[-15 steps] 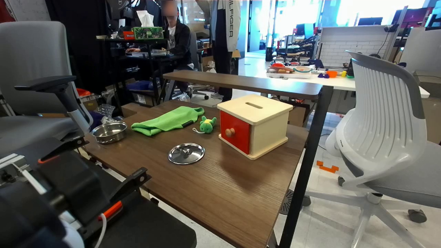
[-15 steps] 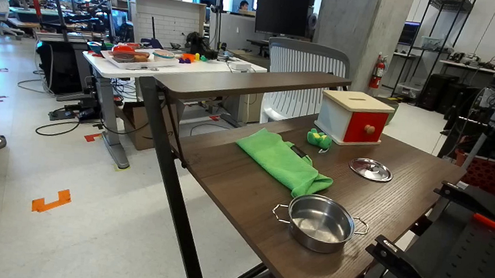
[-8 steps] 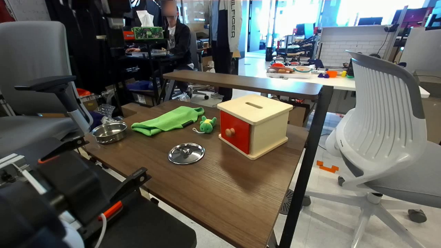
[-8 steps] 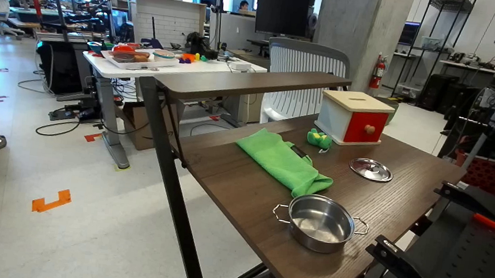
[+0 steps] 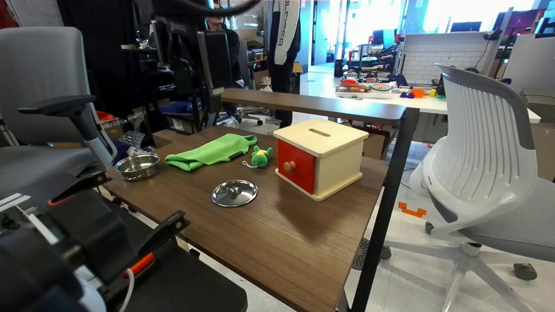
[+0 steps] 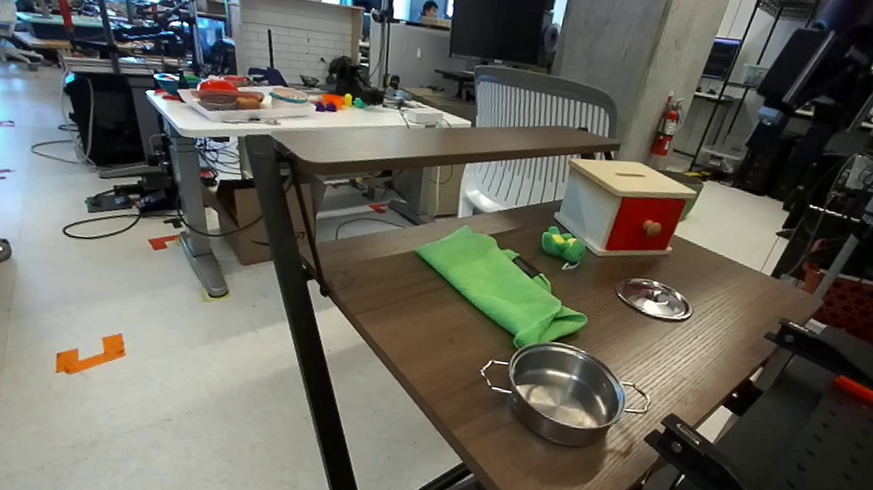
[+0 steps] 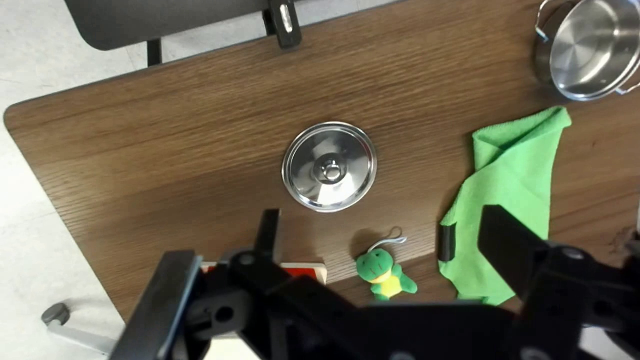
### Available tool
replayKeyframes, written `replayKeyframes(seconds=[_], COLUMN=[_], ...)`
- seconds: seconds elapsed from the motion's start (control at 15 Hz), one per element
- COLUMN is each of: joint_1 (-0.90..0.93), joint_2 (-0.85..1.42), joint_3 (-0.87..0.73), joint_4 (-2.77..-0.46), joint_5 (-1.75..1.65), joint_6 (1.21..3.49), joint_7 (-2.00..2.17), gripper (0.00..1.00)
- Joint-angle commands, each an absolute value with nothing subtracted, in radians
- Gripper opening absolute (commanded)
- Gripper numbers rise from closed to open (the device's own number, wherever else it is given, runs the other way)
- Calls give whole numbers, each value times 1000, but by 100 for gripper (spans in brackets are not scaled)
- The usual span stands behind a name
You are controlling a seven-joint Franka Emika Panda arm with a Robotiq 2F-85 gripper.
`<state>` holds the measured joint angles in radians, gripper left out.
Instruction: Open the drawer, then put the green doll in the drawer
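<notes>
Over on the table (image 5: 282, 247), the green doll (image 5: 260, 159) is chilling beside the wooden box (image 5: 340, 167), its red drawer (image 5: 303, 171) sitting closed. A green cloth (image 5: 212, 151) is lying on the doll's other side, a metal lid (image 5: 234, 193) nearby, the pot (image 6: 566, 404) farther off. Up above, the gripper (image 7: 382, 217) is hanging with its fingers spread pretty wide.

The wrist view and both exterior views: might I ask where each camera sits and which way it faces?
Wrist view: on the wrist, facing down at the lid; the open gripper shows at bottom.
Exterior view: beside the table, facing across it to the drawer; gripper upper left.
Exterior view: nearest the pot, facing over the cloth toward the drawer; gripper upper right.
All three share the green doll.
</notes>
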<state>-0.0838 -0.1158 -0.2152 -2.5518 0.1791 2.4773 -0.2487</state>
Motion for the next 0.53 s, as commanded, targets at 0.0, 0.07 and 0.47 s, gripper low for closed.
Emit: replayKeyframes(seconds=[0.0,0.07,0.47], joint_1=[-83,-94,-171], joint_2=[56,94,281], joint_3=[-204,-192,-142], joint_4=[-2431,-2403,-2276], joint_5=[374,419,451], joint_6=[2531,2543,2594], joint_7=[-310,-320,-291], gripper=[100,100,100])
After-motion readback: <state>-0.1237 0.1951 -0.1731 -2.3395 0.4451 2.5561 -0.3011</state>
